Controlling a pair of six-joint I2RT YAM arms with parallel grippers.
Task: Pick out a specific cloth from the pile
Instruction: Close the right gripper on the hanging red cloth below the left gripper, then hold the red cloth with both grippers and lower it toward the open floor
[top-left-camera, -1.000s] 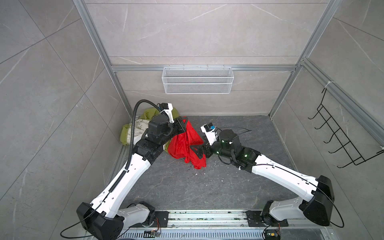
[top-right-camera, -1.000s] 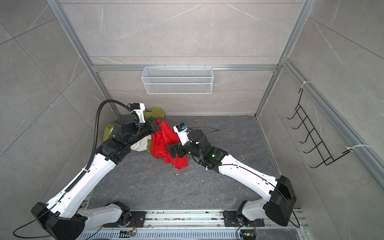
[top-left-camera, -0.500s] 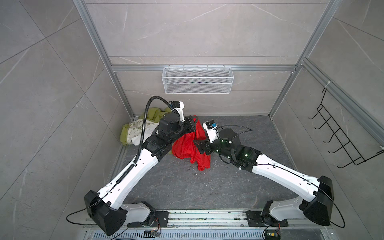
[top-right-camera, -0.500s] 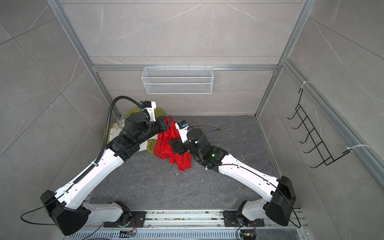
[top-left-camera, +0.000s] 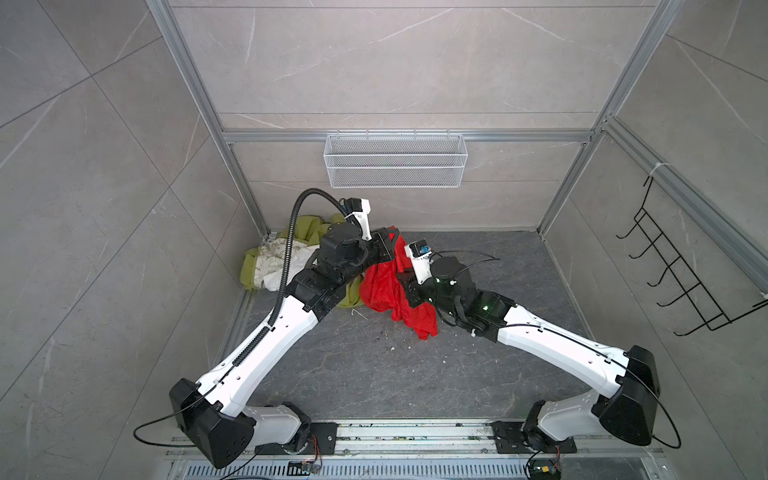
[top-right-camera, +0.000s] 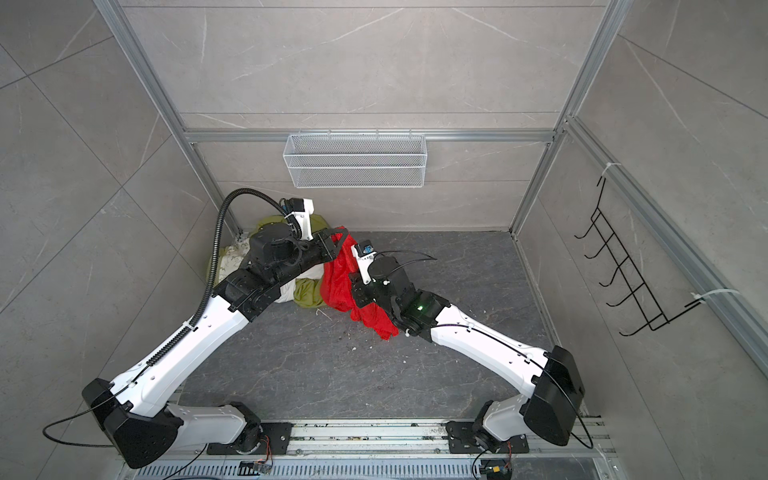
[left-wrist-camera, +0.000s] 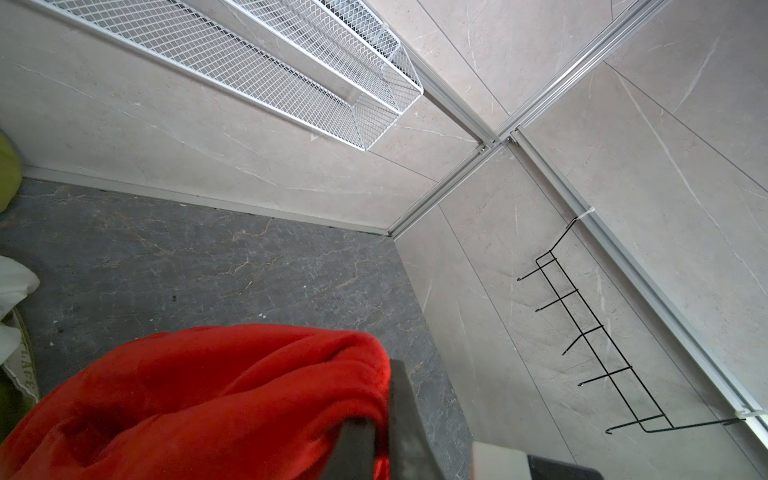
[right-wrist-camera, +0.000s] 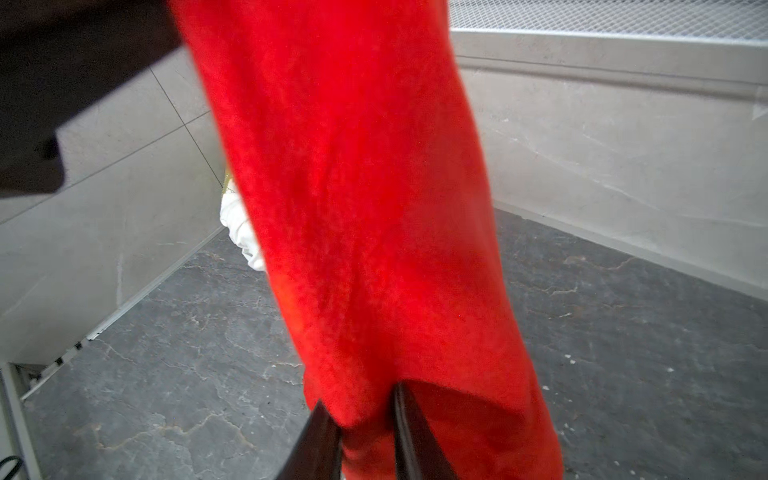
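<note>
We see the cloth (top-left-camera: 380, 291) hanging just right of the pile (top-left-camera: 274, 257), its top pinched between the pressed-together fingers of the left gripper (top-left-camera: 390, 241), while the right gripper (right-wrist-camera: 359, 399) nips a fold lower down. The white wire basket (top-left-camera: 395, 174) hangs on the wall above and behind the pile.
</note>
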